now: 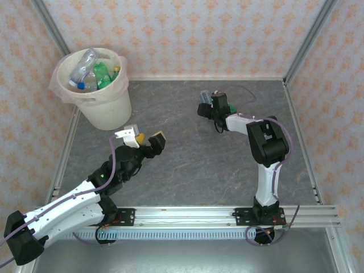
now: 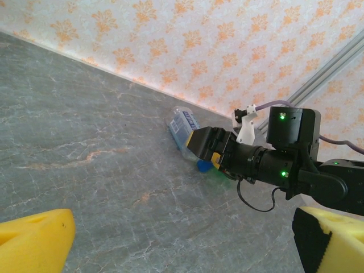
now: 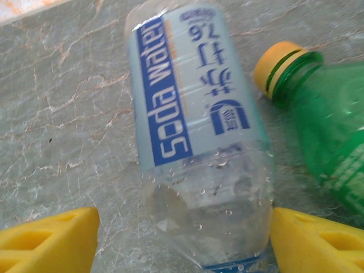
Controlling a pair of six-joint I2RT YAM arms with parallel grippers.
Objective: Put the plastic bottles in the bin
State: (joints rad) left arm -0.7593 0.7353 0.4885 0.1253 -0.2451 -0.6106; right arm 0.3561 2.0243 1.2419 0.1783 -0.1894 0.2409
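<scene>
- Two yellow fingers of the right tool (image 3: 185,215) stand apart, one on each side of a clear bottle (image 3: 193,114). A gap shows at the left finger, so I judge the jaws open and not yet clamped.
- The clear bottle lies flat on the counter (image 3: 68,114), straight ahead of this tool. Its long axis runs away from the tool, tilted slightly left, so the fingers cross its width. The blue-capped end seems nearest the tool, with the base pointing toward the back wall.
- A green bottle (image 3: 324,125) lies just beside it on the right, its yellow cap angled toward the far left.
- The left tool (image 1: 148,138) hangs wide open and empty, well apart from both bottles, so the right arm is the nearer one.
- The bin (image 1: 108,111), in the far-left corner, already holds several bottles.
</scene>
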